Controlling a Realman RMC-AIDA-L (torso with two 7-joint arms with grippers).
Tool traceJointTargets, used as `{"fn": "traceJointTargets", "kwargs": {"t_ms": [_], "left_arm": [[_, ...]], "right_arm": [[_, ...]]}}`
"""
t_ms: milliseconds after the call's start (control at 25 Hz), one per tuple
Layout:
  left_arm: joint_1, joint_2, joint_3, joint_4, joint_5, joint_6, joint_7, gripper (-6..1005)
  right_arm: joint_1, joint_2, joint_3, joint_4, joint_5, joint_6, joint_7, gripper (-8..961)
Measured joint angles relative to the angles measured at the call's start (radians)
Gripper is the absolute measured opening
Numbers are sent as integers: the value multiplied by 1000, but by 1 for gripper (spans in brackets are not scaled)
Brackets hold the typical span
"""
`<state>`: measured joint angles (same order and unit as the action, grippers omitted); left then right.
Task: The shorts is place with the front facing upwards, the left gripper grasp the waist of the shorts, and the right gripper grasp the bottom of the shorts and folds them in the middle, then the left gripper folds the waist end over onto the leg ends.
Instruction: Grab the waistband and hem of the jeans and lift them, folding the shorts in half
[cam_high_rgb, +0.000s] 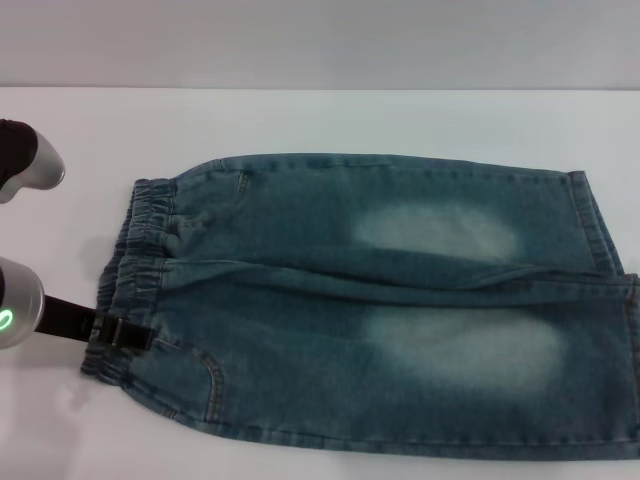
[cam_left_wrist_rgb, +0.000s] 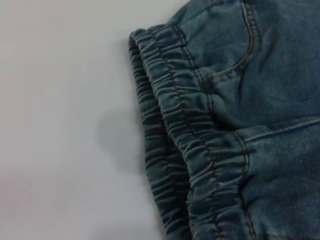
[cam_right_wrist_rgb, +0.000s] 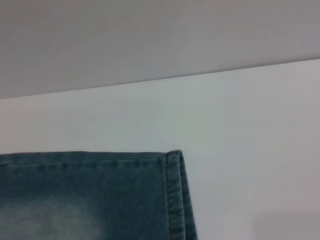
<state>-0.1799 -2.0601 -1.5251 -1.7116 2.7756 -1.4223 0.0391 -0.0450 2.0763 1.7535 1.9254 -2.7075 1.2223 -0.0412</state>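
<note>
One black forked left hand (cam_high_rgb: 125, 334) is open above the faded blue denim shorts (cam_high_rgb: 380, 300) at the ruffled waist (cam_high_rgb: 135, 270); too shallow a bite is risking slippage.

The shorts (cam_high_rgb: 370, 300) lie flat on the table (cam_high_rgb: 300, 120), with the waist (cam_high_rgb: 130, 280) to the left and the leg ends (cam_high_rgb: 605, 300) to the right. The left gripper (cam_high_rgb: 125, 333) sits at the waist's near part, above it.
</note>
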Motion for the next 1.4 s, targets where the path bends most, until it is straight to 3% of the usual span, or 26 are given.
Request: {"fn": "traceJointTargets", "kwargs": {"t_ms": [1000, 1280, 1400], "left_arm": [[-4, 0, 17, 11, 1, -15, -26, 784], [-52, 2, 21, 78, 39, -72, -36, 779], [-50, 2, 22, 73, 39, -71, -36, 731]], "right_arm": [[7, -2, 0, -9, -8, -7, -12, 789], [-3, -2, 0, 26, -8, -2, -13, 789], [-8, -2, 0, 39, -8, 3, -12, 789]]}}
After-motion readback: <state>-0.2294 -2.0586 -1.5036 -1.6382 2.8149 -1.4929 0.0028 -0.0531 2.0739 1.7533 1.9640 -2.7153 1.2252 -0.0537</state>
